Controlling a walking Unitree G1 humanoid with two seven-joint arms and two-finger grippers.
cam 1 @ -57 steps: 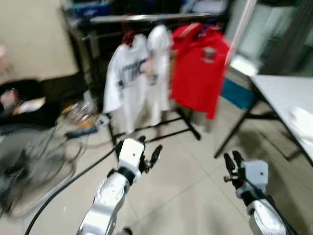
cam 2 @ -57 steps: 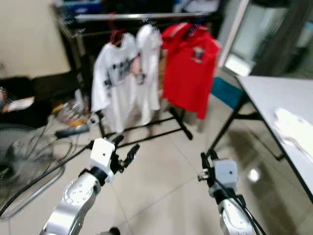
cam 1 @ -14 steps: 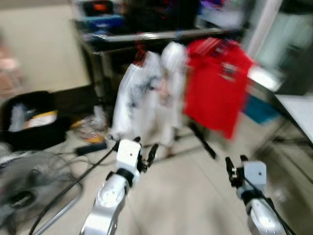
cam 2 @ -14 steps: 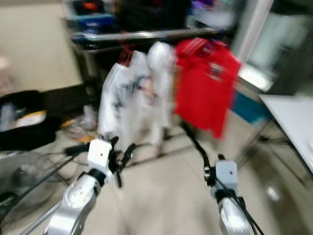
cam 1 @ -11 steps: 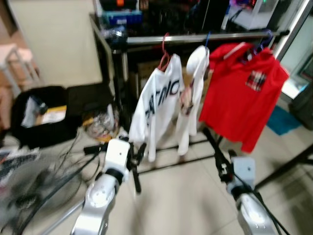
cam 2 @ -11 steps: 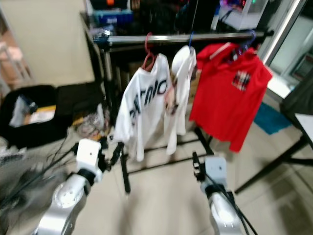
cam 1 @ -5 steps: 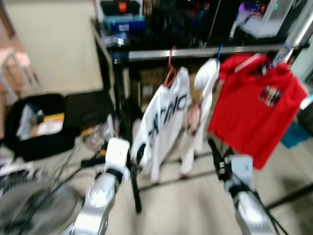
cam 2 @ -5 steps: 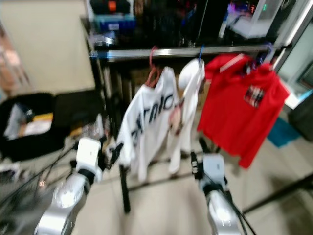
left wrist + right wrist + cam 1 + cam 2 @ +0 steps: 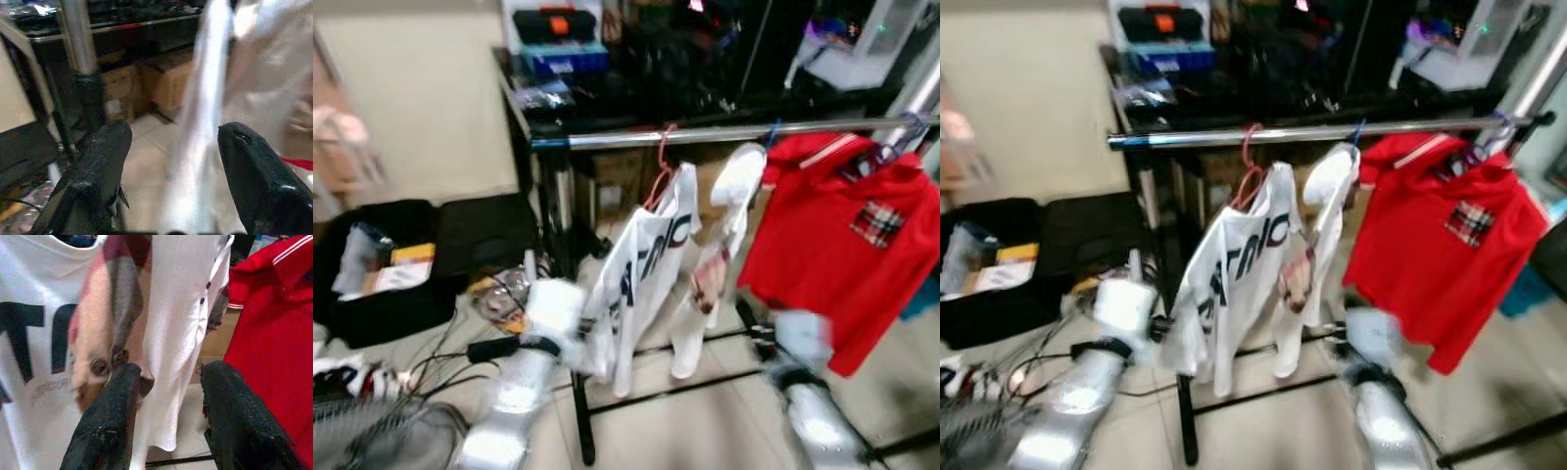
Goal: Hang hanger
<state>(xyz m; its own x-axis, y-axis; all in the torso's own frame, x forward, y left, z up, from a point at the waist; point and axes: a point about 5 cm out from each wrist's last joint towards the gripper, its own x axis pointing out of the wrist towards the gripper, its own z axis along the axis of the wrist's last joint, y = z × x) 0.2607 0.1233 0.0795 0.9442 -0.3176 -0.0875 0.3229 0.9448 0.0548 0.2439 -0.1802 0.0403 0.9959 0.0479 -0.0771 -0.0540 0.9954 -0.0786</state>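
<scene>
The jaws of both grippers stand apart with nothing between them. In its wrist view the left gripper (image 9: 171,176) has its two black fingers (image 9: 98,166) spread wide, with blurred white cloth and a metal post behind them. The right gripper (image 9: 166,421) has a narrower gap, and its fingers (image 9: 110,416) point at the hanging clothes.

In the head views both arms are blurred at the bottom of the frame: the left arm (image 9: 524,392) at lower left, the right arm (image 9: 808,411) at lower right, each near the foot of the clothes rack.

A silver rail (image 9: 1332,130) runs across the upper middle of the frame. On it hangs a red hanger (image 9: 1252,166) that carries a white T-shirt with dark letters (image 9: 1234,284), in the center. Just beside it, to the right, hangs a white buttoned shirt (image 9: 1317,245) on a blue hook, and farther right a red polo shirt (image 9: 1440,255) with a plaid pocket.

At the left edge a black bag (image 9: 382,274) lies open on the floor, with cables (image 9: 440,362) below it. The dark shelves (image 9: 636,59) behind the rail are at the top of the frame.
</scene>
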